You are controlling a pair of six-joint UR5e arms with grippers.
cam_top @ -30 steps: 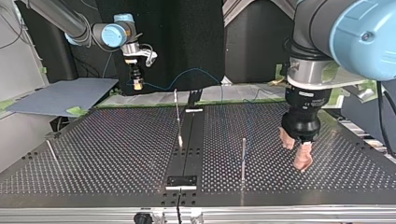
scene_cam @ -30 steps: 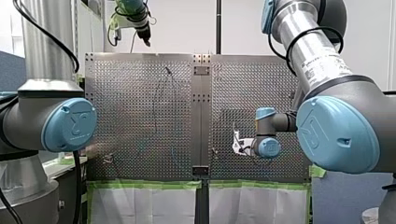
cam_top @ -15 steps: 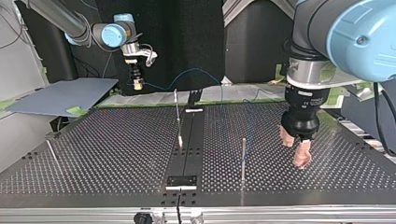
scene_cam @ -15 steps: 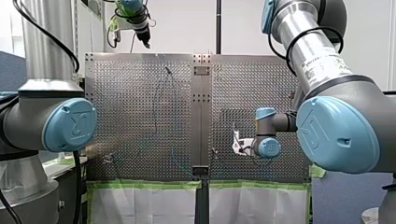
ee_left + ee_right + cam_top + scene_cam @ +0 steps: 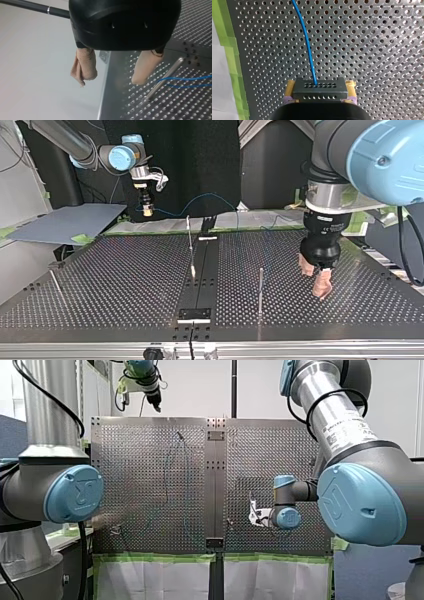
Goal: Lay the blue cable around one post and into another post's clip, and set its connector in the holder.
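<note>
**A:** What do the surface and the room look like?

**B:** A perforated metal surface [image 5: 100,280], split by a dark centre strip [image 5: 202,270]. Green tape [image 5: 150,232] lines the edge nearest the arms. A grey board [image 5: 65,222] lies off the top view's left, and a dark curtain hangs behind.

**A:** Where's the blue cable?

**B:** The blue cable [image 5: 210,197] arcs through the air from my right hand [image 5: 146,210]. That hand is raised above the taped edge, with its yellow pads clamped on the connector [image 5: 320,88].

**A:** And the other hand?

**B:** My left hand [image 5: 315,282] hangs low over the top view's right half, its beige fingers [image 5: 85,65] spread wide around nothing. Its wrist view shows the surface's edge close by. A nearby post [image 5: 166,77] stands just beside one finger, where the cable meets it.

**A:** Is there room to move?

**B:** A middle post [image 5: 190,240] leans by the strip, a tall post [image 5: 260,290] stands near my left hand, and a short post [image 5: 55,281] is at the far left. A black block [image 5: 195,314] sits on the strip. Between them is bare plate.
</note>
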